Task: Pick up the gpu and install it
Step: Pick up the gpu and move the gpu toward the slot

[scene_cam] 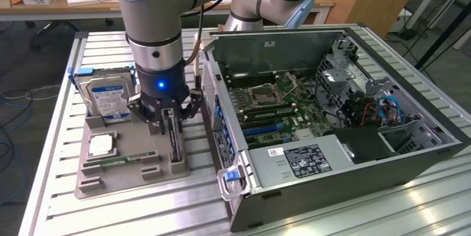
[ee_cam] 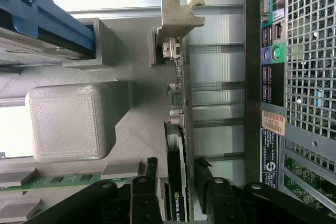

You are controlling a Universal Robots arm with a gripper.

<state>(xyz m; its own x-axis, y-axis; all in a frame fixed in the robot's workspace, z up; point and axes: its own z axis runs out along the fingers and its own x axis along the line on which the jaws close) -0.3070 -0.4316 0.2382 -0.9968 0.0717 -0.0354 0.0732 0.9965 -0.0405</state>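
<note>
Item: gpu, a thin dark card. It stands on its long edge in a slot of the grey tray, with its pale metal bracket at the far end from the gripper. Gripper: lowered over the card, jaws spread, one black finger on each flat side of the board, close beside it but not seen to press on it. Same tray: a silver hard drive with a blue-white label, upright in a blue-edged holder at the end towards the arm's base; a square pale block; a slim green memory stick standing on its long edge in its groove. On the exterior view's right of the tray: an open computer case lying on its side, showing the green motherboard and a grey power supply with a label. Its rear port panel faces the tray. Support: slatted metal table.
</note>
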